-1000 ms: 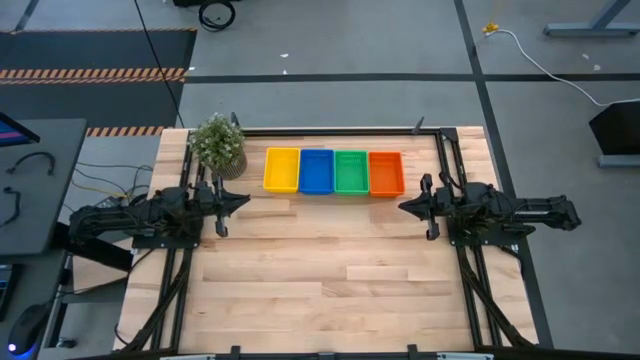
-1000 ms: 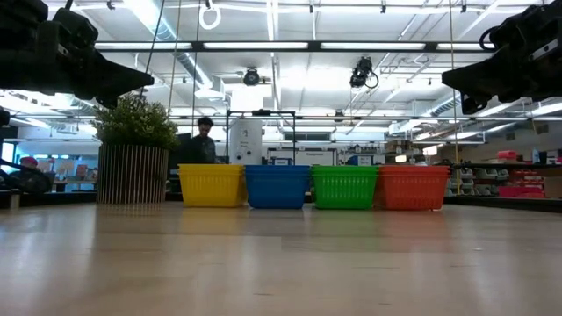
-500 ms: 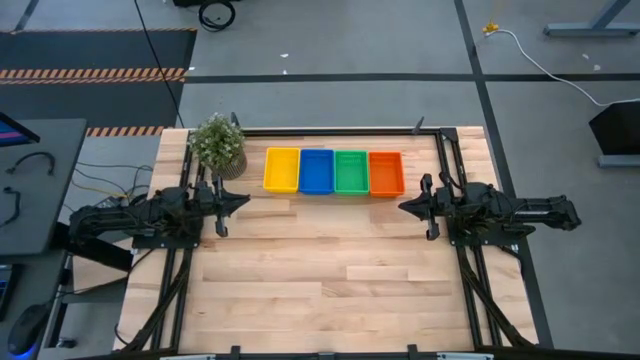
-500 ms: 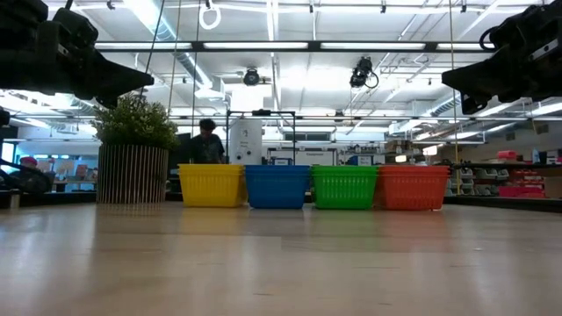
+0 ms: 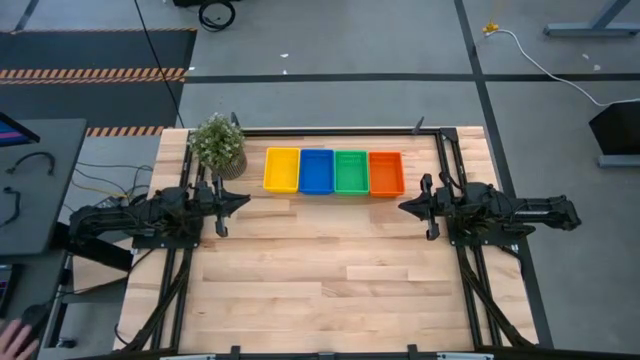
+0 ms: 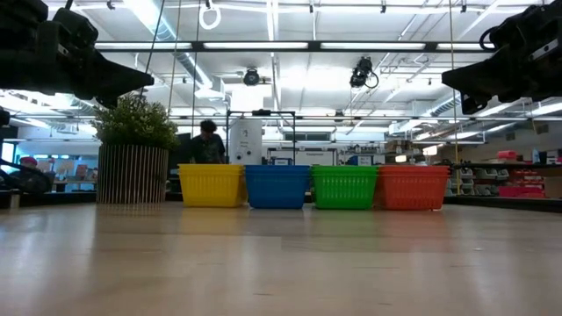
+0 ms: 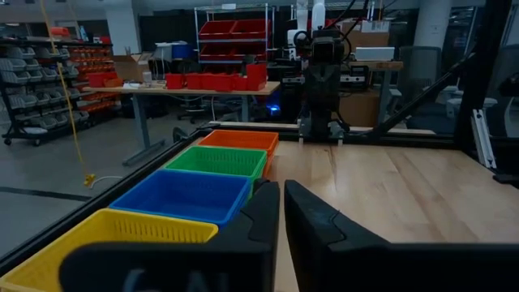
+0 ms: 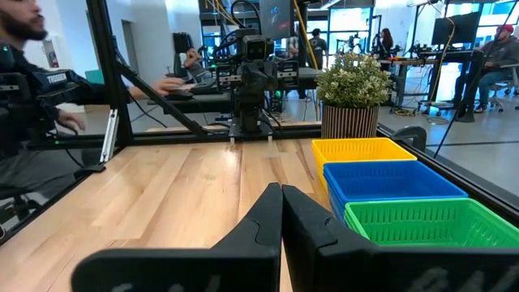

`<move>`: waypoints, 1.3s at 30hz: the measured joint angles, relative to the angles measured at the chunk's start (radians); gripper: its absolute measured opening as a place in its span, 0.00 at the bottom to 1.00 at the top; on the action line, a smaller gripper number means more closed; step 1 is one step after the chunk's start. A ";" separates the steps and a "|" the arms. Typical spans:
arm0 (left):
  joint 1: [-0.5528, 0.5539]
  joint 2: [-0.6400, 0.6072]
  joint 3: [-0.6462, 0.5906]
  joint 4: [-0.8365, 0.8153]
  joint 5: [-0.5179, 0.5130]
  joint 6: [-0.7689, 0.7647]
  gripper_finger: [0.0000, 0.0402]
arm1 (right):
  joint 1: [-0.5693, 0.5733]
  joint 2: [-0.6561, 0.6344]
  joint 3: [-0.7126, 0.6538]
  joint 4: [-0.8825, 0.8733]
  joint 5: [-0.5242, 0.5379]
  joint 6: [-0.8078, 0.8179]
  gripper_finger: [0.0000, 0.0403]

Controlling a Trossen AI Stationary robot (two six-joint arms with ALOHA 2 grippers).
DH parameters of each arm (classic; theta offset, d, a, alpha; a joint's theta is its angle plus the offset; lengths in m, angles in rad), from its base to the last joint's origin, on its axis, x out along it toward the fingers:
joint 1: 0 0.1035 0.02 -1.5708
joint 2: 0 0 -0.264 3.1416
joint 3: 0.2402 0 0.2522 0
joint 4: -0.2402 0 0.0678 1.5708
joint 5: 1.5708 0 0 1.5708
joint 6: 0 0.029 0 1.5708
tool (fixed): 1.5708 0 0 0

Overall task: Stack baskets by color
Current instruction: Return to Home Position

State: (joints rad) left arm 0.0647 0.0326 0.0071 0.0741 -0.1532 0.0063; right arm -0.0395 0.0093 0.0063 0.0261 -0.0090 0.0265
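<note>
1. Four baskets stand in a straight row along the far edge of the table (image 5: 320, 275), side by side with their long walls close together.
2. Seen from above, from the left arm's side to the right arm's side, they are the yellow basket (image 5: 281, 169), the blue basket (image 5: 316, 171), the green basket (image 5: 351, 171) and the orange basket (image 5: 386, 172). It cannot be told whether more baskets lie nested inside any of them.
3. A potted plant (image 5: 218, 144) stands at the far left corner, just beside the yellow basket.
4. The left gripper (image 5: 243, 201) hangs over the left side of the table, pointing inward, nearer than the row and apart from the yellow basket. Its fingers (image 7: 259, 227) are pressed together with nothing between them.
5. The right gripper (image 5: 405, 207) hangs over the right side, pointing inward, apart from the orange basket. Its fingers (image 8: 263, 215) are also together and hold nothing.
6. From table height, both grippers sit high above the wood, well over the tops of the baskets.
7. A person (image 6: 206, 140) shows in the room behind the yellow basket, and a hand (image 5: 15, 335) shows off the table beyond its near left corner.
</note>
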 joint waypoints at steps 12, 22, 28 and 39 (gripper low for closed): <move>0.000 0.000 0.000 0.000 0.000 0.000 0.07 | 0.000 0.000 0.000 0.000 0.000 0.000 0.02; 0.000 0.000 0.000 0.000 0.000 0.000 0.06 | 0.000 0.000 0.000 0.000 0.000 0.000 0.02; 0.000 0.000 0.000 0.000 0.000 0.000 0.06 | 0.000 0.000 0.000 0.000 0.000 0.000 0.02; 0.000 0.000 0.000 0.000 0.000 0.000 0.07 | 0.000 0.000 0.000 0.000 0.000 0.000 0.02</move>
State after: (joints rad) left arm 0.0647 0.0323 0.0071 0.0739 -0.1532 0.0063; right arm -0.0393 0.0093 0.0063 0.0261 -0.0090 0.0265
